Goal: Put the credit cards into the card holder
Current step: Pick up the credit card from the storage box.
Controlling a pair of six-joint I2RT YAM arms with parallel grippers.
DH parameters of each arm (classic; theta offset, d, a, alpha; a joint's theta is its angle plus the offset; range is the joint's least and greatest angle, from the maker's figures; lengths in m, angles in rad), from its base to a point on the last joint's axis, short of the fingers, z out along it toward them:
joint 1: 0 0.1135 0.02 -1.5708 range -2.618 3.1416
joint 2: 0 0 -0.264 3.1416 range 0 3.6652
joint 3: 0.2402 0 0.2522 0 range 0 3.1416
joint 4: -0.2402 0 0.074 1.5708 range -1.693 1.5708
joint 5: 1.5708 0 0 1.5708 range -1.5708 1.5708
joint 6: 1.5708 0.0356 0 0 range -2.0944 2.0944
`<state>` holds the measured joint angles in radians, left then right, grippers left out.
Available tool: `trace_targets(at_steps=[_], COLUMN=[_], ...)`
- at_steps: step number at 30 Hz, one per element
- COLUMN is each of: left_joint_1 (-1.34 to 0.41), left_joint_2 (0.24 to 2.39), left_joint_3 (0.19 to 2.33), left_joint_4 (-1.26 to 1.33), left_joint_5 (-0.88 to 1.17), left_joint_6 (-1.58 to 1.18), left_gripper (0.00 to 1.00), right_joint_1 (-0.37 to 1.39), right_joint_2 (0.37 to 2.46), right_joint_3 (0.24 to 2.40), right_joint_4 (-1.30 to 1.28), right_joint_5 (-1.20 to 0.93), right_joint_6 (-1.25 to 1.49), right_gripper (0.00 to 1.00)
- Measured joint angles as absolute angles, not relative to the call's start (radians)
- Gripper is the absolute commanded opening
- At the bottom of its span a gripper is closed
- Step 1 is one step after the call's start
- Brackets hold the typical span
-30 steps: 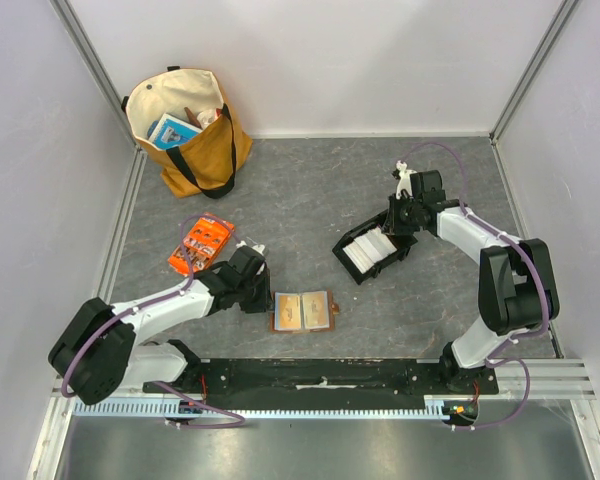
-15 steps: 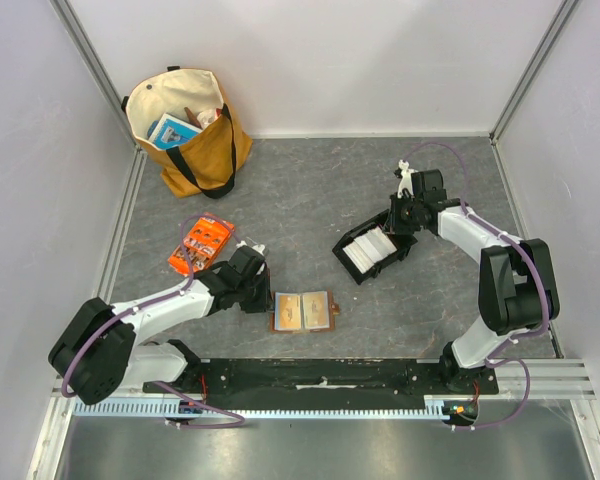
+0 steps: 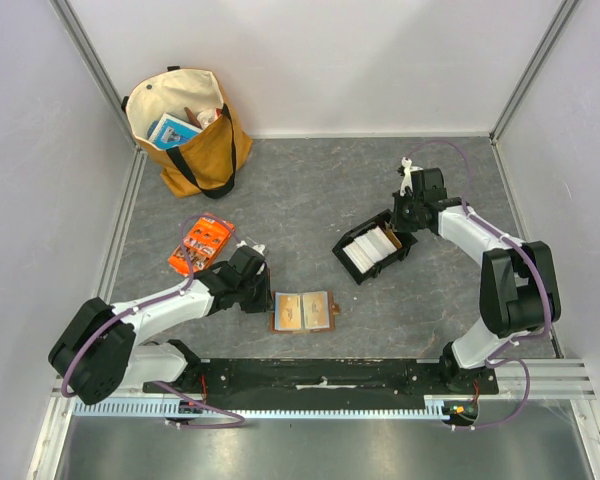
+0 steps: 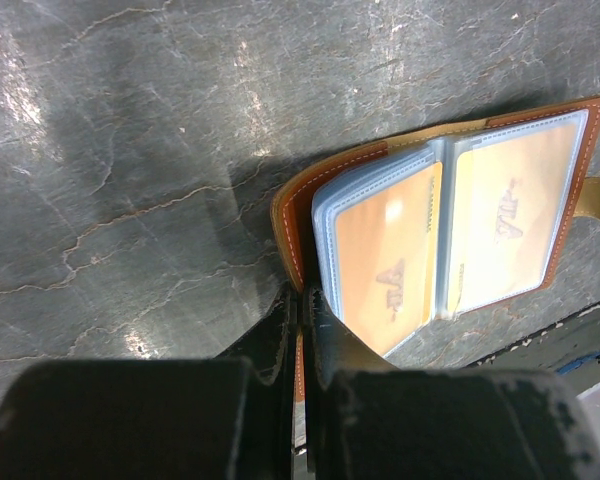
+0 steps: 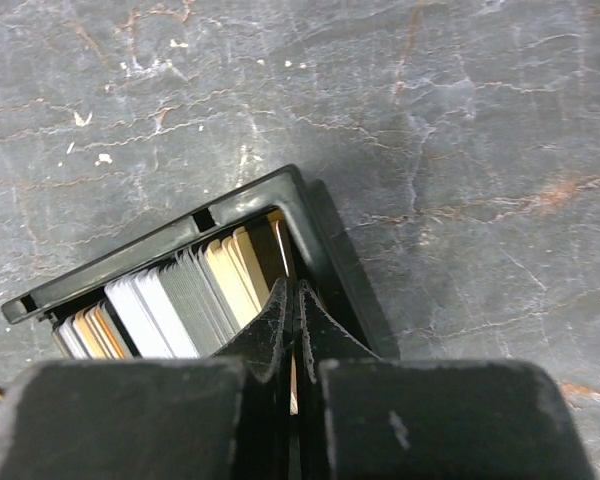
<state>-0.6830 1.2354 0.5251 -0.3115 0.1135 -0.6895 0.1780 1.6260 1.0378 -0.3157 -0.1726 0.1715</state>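
Early days: left gripper [image 4: 298,335] clamps the card holder [image 4: 500,190] edge, right gripper [image 5: 293,312] pinches one of the credit cards [image 5: 175,300] in the tray [image 5: 315,225].

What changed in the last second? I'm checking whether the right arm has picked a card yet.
The right gripper closed, apparently on one credit card at the end of the black tray, and edged slightly farther out. The left gripper stays clamped on the open card holder at its edge; nothing else moved.
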Motion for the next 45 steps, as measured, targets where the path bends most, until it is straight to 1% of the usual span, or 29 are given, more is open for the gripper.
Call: trace_targets(at_steps=[6, 13, 17, 23, 25, 34, 39, 42, 44, 45], left_joint_1=[-0.683, -0.683, -0.683, -0.683, -0.683, -0.683, -0.683, -0.683, -0.683, -0.683], left_joint_2=[1.235, 1.240, 1.243, 1.244, 1.244, 1.250, 1.250, 1.250, 1.250, 1.250], left_joint_3=[0.525, 0.525, 0.525, 0.525, 0.525, 0.525, 0.525, 0.525, 0.525, 0.525], left_joint_4=[-0.310, -0.305, -0.303, -0.303, -0.303, -0.297, -0.295, -0.292, -0.292, -0.292], left_joint_5=[0.115, 0.116, 0.116, 0.117, 0.117, 0.120, 0.128, 0.133, 0.134, 0.134], left_joint_6=[-0.690, -0.689, -0.688, -0.688, -0.688, -0.688, -0.687, -0.687, -0.687, -0.687], left_gripper=[0.02, 0.02, 0.02, 0.02, 0.02, 0.02, 0.02, 0.02, 0.02, 0.02], right_joint_1=[0.195, 0.272, 0.321, 0.346, 0.350, 0.353, 0.353, 0.353, 0.354, 0.353], right_joint_2=[1.621, 1.622, 1.635, 1.655, 1.656, 1.660, 1.684, 1.694, 1.695, 1.695], right_joint_3=[1.042, 1.063, 1.078, 1.095, 1.099, 1.107, 1.107, 1.109, 1.112, 1.112], right_joint_4=[-0.332, -0.374, -0.398, -0.429, -0.432, -0.472, -0.487, -0.488, -0.488, -0.488], right_joint_5=[-0.083, 0.068, 0.156, 0.229, 0.252, 0.293, 0.282, 0.282, 0.283, 0.283], right_joint_6=[0.167, 0.138, 0.125, 0.118, 0.118, 0.110, 0.103, 0.101, 0.094, 0.092], right_gripper=[0.01, 0.04, 0.07, 0.09, 0.12, 0.18, 0.16, 0.09, 0.02, 0.00])
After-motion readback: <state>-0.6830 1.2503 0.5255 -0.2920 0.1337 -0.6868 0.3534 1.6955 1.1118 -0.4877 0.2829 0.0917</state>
